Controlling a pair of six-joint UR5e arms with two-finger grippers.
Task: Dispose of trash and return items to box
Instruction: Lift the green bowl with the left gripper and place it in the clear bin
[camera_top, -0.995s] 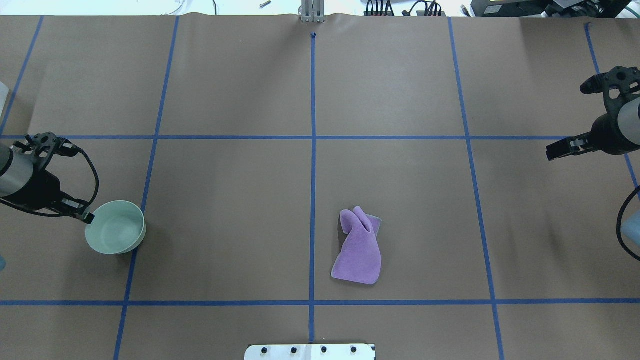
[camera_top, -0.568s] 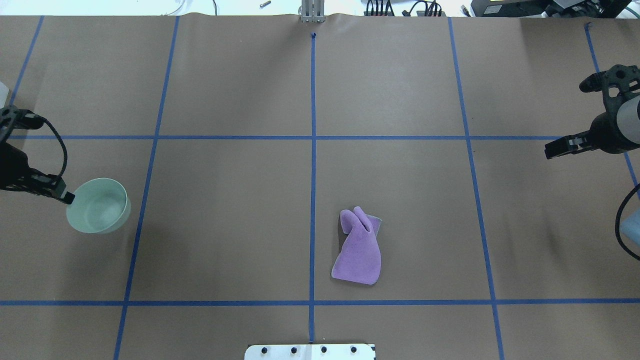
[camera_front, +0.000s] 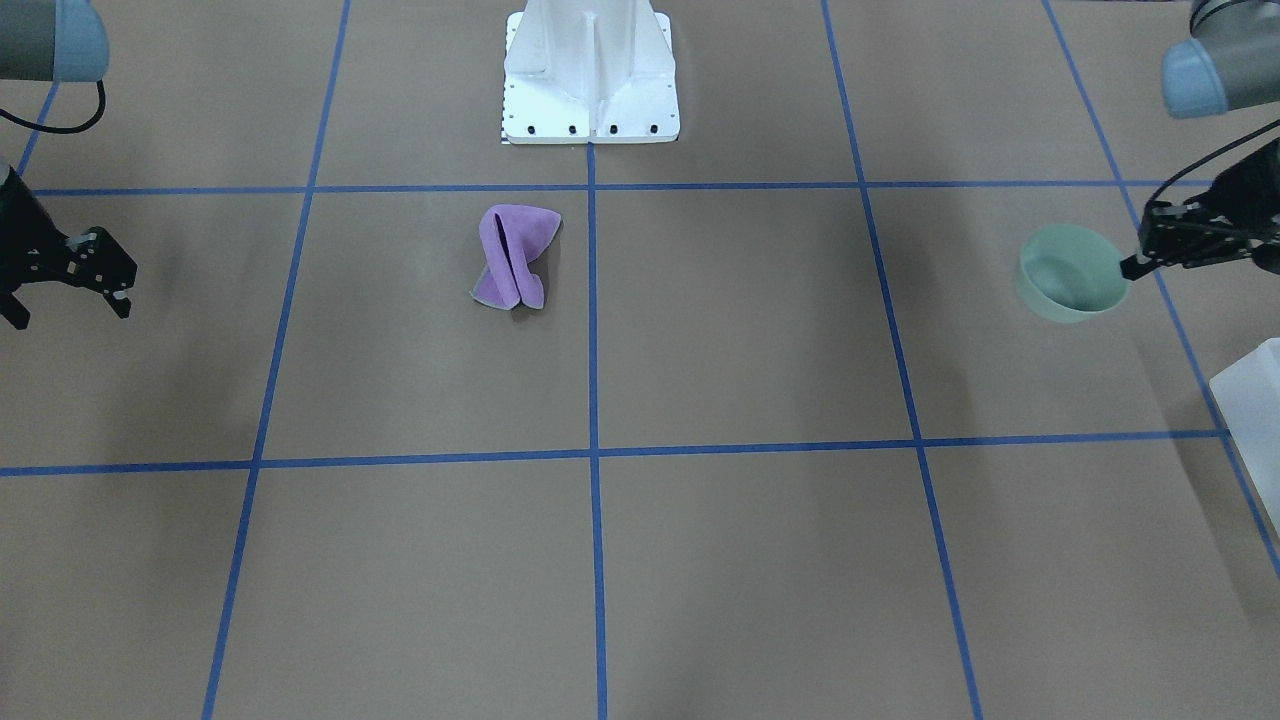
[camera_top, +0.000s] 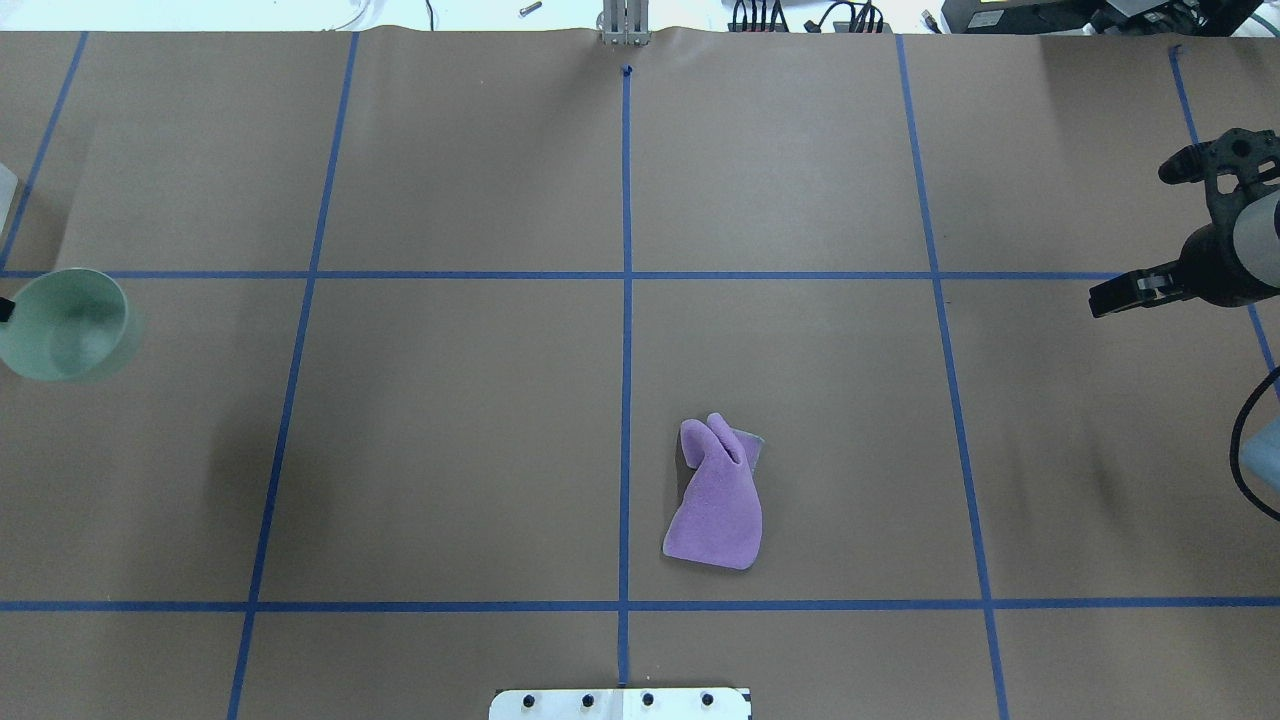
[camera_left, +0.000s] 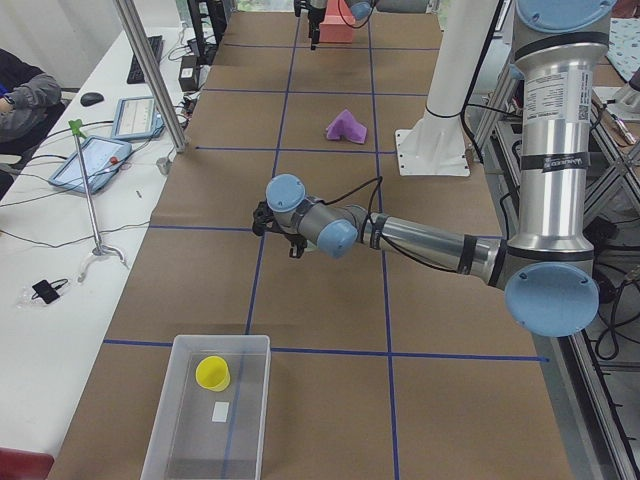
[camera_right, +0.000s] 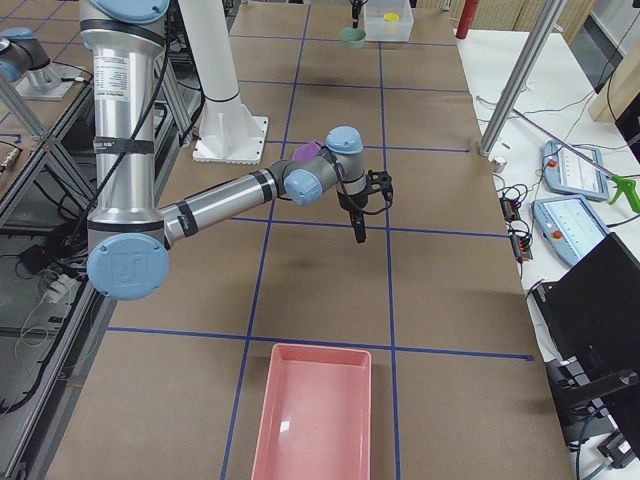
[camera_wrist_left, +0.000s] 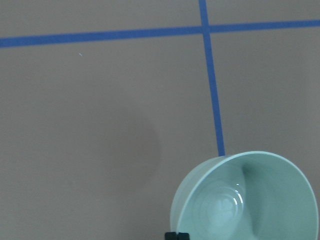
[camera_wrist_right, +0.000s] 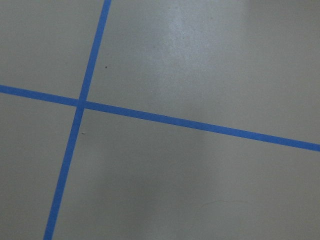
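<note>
My left gripper is shut on the rim of a pale green bowl and holds it above the table near its left end. The bowl also shows in the overhead view and in the left wrist view. The box, translucent white, stands at the left end of the table; its corner shows beyond the bowl. A yellow cup lies in it. A purple cloth lies crumpled near the robot base. My right gripper is open and empty at the table's right side.
A pink tray stands at the right end of the table. The white robot base is bolted at the near edge. Blue tape lines grid the brown table. A person and tablets are at a side desk.
My left gripper has carried the green bowl leftwards and away from the robot, to the overhead view's left edge. The right arm and the cloth have hardly moved.
</note>
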